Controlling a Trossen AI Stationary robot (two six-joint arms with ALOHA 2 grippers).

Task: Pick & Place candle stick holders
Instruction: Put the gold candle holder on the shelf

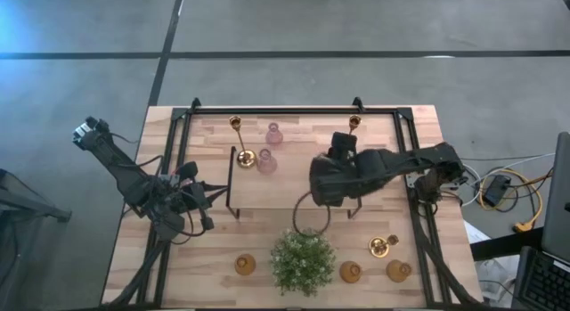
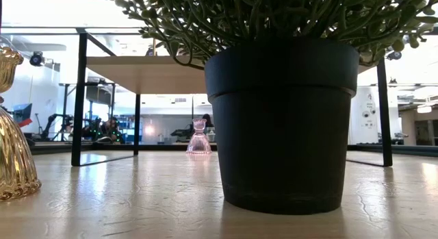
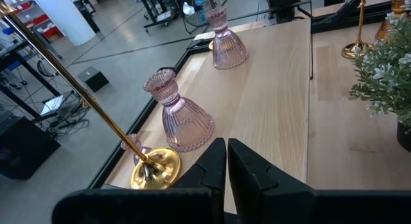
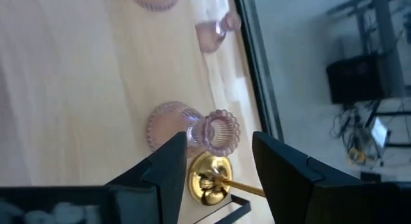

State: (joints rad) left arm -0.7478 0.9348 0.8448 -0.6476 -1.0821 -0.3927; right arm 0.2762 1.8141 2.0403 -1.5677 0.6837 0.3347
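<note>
Above the shelf's [image 1: 294, 201] middle we see the right gripper [image 4: 215, 161], fingers parted and empty, looking down on a pink holder [image 4: 192, 126] touching a brass stick's [image 4: 209, 180] base. The left gripper [image 3: 227, 161], fingers closed on nothing, waits off the shelf's left end. Amber holders [image 1: 350, 273] flank the plant [image 1: 303, 260].

The light wooden table [image 1: 294, 142] carries 3 pink glass holders [image 1: 270, 147], brass sticks [image 1: 243, 143], 3 amber holders [image 1: 351, 272], a potted plant [image 1: 303, 261] and a black-legged shelf [image 1: 276, 188].
</note>
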